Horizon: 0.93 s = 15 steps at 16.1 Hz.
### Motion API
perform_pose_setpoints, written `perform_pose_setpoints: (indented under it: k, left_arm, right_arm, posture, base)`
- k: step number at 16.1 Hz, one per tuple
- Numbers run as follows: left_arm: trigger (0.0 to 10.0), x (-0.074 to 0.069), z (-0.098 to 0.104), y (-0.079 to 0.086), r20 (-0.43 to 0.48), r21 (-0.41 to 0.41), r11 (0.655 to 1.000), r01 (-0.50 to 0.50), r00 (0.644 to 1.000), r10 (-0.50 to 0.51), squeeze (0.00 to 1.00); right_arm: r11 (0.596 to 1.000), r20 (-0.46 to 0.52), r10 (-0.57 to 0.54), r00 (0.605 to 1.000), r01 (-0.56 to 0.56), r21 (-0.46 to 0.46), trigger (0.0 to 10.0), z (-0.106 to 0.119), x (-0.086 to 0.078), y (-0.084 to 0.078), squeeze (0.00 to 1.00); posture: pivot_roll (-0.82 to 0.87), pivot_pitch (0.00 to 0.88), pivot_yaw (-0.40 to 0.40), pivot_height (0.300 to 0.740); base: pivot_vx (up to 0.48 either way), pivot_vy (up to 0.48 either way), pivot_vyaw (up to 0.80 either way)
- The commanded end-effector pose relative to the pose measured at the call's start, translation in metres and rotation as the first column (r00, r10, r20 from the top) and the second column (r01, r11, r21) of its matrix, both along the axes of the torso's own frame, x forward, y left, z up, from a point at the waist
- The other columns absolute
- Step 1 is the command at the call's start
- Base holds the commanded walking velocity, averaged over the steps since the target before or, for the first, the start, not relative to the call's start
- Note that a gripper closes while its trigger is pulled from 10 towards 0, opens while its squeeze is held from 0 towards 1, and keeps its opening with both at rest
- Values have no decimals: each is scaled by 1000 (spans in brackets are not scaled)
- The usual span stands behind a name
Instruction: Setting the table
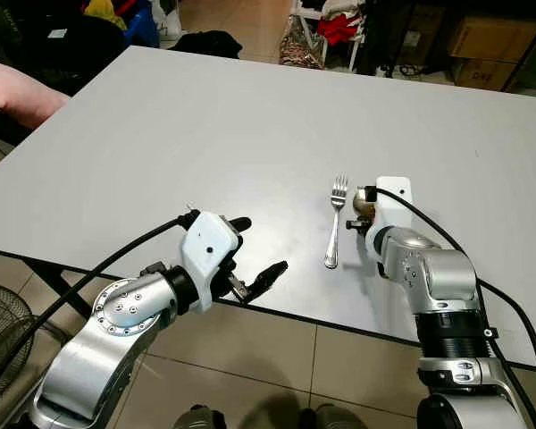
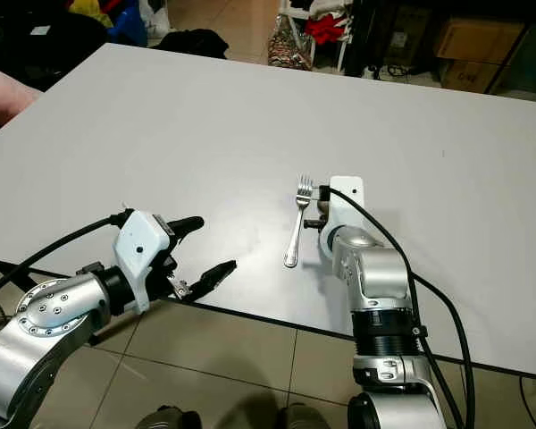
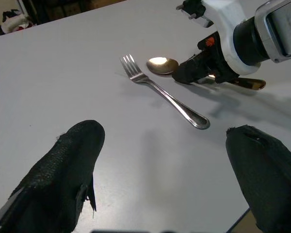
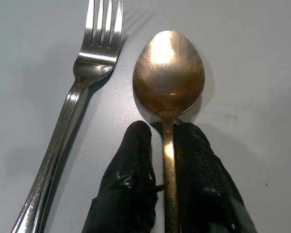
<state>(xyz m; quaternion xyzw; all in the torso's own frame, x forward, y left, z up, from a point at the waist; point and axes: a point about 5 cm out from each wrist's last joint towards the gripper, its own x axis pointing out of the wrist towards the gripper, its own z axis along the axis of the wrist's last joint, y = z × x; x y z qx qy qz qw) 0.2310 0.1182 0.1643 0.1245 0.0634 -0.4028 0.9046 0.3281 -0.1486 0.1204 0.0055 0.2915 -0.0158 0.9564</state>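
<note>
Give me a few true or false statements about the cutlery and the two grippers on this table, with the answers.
1. The right gripper has its jaws around the spoon handle. True.
2. The fork lies on the robot's right of the spoon. False: it lies on the spoon's left, beside it.
3. The left gripper holds the fork. False: its jaws are open and empty, at the table edge, apart from the fork.
4. The spoon's bowl faces up. True.
5. The fork's tines point toward the robot. False: they point away, toward the table's far side.
</note>
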Motion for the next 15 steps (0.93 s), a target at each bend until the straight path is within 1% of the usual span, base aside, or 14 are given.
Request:
perform_pose_setpoints:
  k: [1,3,4,5,7,8,9,10,11,12,13,14,15]
  left_arm:
    - [10000,-1,1,0,1,4,1000,9,1000,-9,0]
    - [10000,-1,1,0,1,6,1000,9,1000,-9,0]
    - [10000,-1,1,0,2,5,1000,8,1000,-8,0]
    - [10000,-1,1,0,3,6,1000,8,1000,-8,0]
    - [10000,-2,0,0,3,8,1000,7,1000,-7,0]
    - [10000,-2,0,1,3,8,1000,7,1000,-7,0]
    - [10000,-2,1,2,4,8,1000,6,1000,-6,0]
    - [10000,-2,2,4,9,1,1000,-7,1000,7,0]
    - [10000,-3,4,6,13,-16,1000,-23,1000,24,0]
    - [10000,-1,8,9,31,-69,995,-79,996,81,0]
    - [10000,0,10,10,41,-89,990,-108,993,112,0]
    - [10000,5,11,15,58,-132,965,-226,970,236,0]
    - [10000,6,11,17,62,-146,954,-264,959,275,0]
  right_arm:
    - [1000,-3,-9,1000,9,5,10000,-2,0,-1,573]
    - [1000,1,-10,1000,10,1,10000,-2,1,-2,569]
    - [1000,1,-10,1000,10,-2,10000,-2,2,-3,686]
    - [1000,1,-10,1000,10,-2,10000,-2,2,-3,706]
    - [1000,3,-12,1000,12,0,10000,-2,2,-4,796]
    - [1000,3,-11,1000,11,5,10000,-1,1,-3,800]
    - [1000,8,-13,1000,13,9,10000,1,1,-4,925]
    - [1000,28,-20,999,20,19,10000,8,-1,-6,1000]
    - [999,45,-29,999,28,29,10000,14,-4,-8,1000]
    - [997,124,-31,992,22,71,10000,31,-9,-12,1000]
    - [996,164,-26,986,13,84,10000,38,-12,-13,1000]
    - [997,256,21,967,-41,73,10000,52,-22,-13,1000]
    - [996,278,40,960,-59,60,10000,54,-26,-12,1000]
  posture:
    - [-127,70,4,740]
    - [-127,65,5,740]
    - [-127,65,5,740]
    - [-127,62,6,740]
    - [-127,58,6,740]
    - [-126,57,6,740]
    - [-126,58,7,740]
    - [-125,58,9,740]
    - [-125,61,14,740]
    - [-131,63,27,740]
    - [-133,63,30,740]
    - [-142,64,50,740]
    - [-143,65,53,740]
  base:
    - [0,0,0]
    - [0,0,0]
    - [0,0,0]
    - [0,0,0]
    - [0,0,0]
    - [0,0,0]
    - [0,0,0]
    - [0,0,0]
    - [0,0,0]
    - [0,0,0]
    - [0,0,0]
    - [0,0,0]
    - [0,0,0]
